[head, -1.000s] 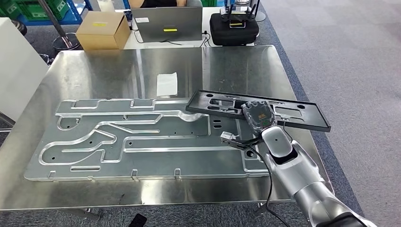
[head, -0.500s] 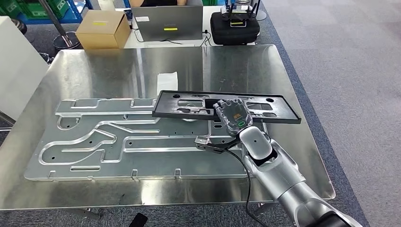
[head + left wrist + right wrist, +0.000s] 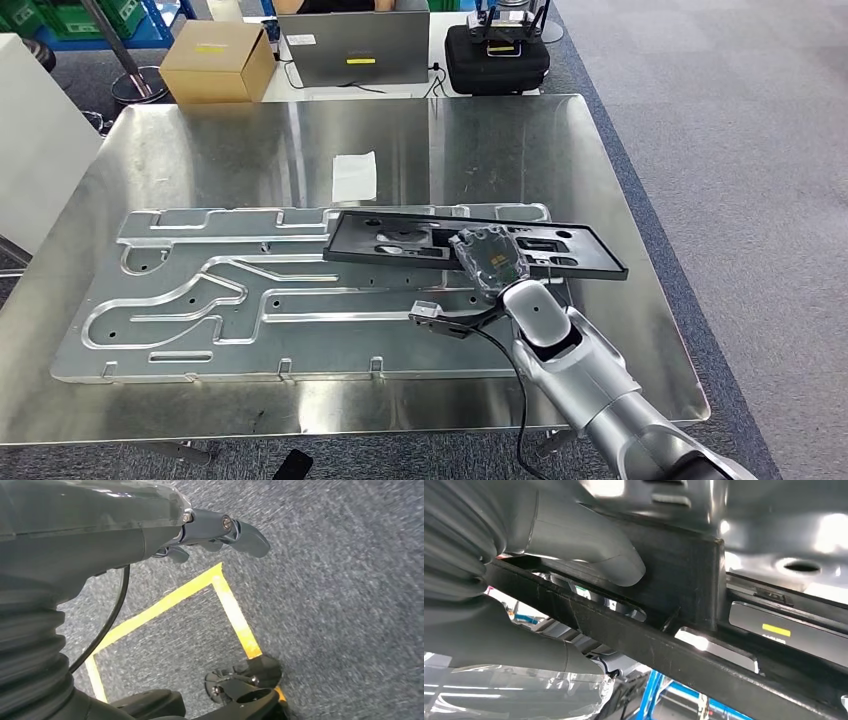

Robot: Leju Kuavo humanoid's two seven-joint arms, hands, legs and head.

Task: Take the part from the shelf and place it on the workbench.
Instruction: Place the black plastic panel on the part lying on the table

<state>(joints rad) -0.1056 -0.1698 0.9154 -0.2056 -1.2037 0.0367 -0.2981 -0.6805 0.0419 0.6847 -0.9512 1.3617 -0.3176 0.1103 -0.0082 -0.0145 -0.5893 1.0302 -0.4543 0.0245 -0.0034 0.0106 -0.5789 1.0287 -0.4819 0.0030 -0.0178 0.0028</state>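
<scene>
The part [image 3: 420, 238], a long flat black frame with cut-outs, hangs over the bench [image 3: 250, 150] at centre-right, clasped by the right hand [image 3: 490, 262], which hides its middle. The left hand is empty.

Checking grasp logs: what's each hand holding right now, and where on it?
Right hand grips the black part near the middle of its near long edge. Left hand holds nothing.

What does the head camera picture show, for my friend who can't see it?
The robot's right hand holds a long black plastic frame part over a big grooved metal plate lying on a shiny steel workbench. A small white sheet lies on the bench behind it, and beyond the bench are a cardboard box, a laptop and a black case.
</scene>
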